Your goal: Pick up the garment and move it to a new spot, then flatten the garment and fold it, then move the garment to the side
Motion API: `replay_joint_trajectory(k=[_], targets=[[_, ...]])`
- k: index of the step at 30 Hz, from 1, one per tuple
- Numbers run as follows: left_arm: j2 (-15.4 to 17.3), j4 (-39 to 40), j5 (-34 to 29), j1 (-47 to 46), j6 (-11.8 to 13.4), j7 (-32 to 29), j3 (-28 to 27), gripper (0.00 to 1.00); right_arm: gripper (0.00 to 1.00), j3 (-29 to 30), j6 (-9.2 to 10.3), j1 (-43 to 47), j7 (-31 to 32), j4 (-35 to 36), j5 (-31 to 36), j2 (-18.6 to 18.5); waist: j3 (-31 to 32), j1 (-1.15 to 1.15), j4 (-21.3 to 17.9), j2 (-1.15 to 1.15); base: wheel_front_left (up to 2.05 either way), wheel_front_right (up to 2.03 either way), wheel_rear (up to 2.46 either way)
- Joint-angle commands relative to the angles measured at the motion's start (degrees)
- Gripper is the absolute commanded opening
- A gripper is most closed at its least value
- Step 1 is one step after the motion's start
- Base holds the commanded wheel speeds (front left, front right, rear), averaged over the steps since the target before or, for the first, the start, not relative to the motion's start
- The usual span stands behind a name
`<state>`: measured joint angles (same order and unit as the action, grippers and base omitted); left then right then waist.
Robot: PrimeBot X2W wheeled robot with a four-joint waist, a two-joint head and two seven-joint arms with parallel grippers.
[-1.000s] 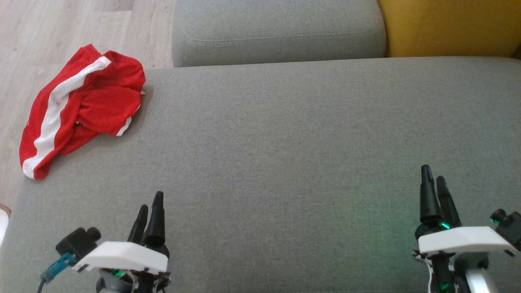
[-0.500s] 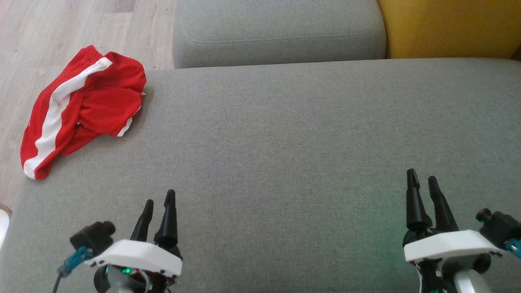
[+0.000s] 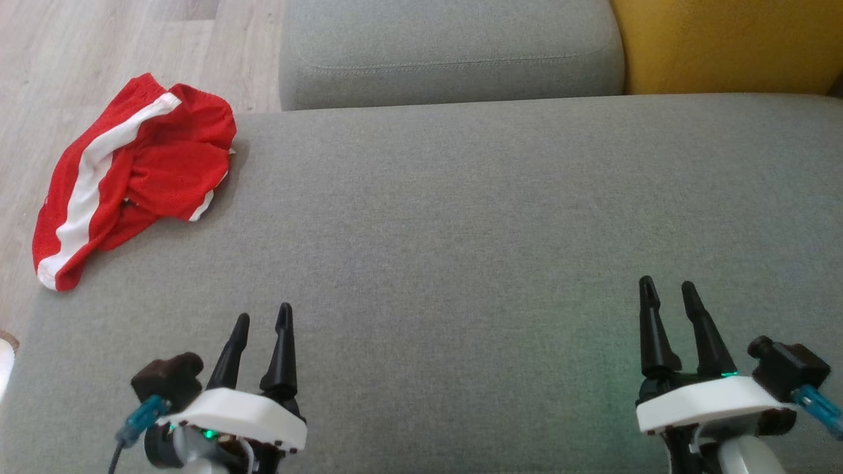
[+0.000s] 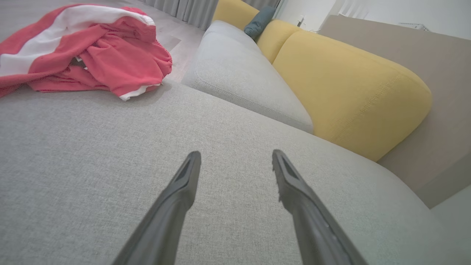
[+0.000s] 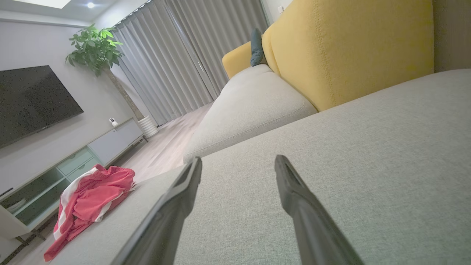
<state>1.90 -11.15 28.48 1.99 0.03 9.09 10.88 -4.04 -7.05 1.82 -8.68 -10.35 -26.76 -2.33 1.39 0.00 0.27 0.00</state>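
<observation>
The garment (image 3: 128, 174) is a crumpled pair of red shorts with white side stripes, lying at the far left corner of the grey sofa cushion (image 3: 461, 217) and draped over its left edge. It also appears at the upper left in the left wrist view (image 4: 88, 55) and at the lower left in the right wrist view (image 5: 92, 198). My left gripper (image 3: 263, 316) hovers open near the front left, well short of the garment, nothing between its fingers. My right gripper (image 3: 668, 286) is open at the front right, far from the garment.
A second grey seat cushion (image 3: 448, 52) lies beyond the big one, with a yellow backrest (image 3: 724, 43) to its right. Wooden floor (image 3: 79, 39) runs along the left of the cushion. A TV (image 5: 33, 99), a low cabinet (image 5: 73, 158) and a potted plant (image 5: 95, 48) stand across the room.
Both grippers have drifted towards the middle, the left one rightward and the right one leftward, with their fingers now seen spread apart. The garment has not moved.
</observation>
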Motion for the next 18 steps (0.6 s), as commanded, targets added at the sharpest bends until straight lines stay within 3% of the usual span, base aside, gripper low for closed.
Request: replay_joint_trajectory(k=[1, 18], targets=[[0.8, 2.4, -2.2, -2.5, 0.3, 0.9, -0.7, 1.0, 1.0, -1.5, -0.33, -2.0, -1.3, 1.7, 2.1, -0.4, 0.0, 0.0, 0.0, 0.0, 0.0, 0.0, 0.0], [0.9, 2.4, -13.6, -2.0, 1.8, 3.9, 0.5, 1.0, 1.0, -1.3, -0.4, -2.0, -4.3, 0.8, 14.9, -0.5, 0.2, 0.0, 0.1, 0.0, 0.0, 0.0, 0.0]])
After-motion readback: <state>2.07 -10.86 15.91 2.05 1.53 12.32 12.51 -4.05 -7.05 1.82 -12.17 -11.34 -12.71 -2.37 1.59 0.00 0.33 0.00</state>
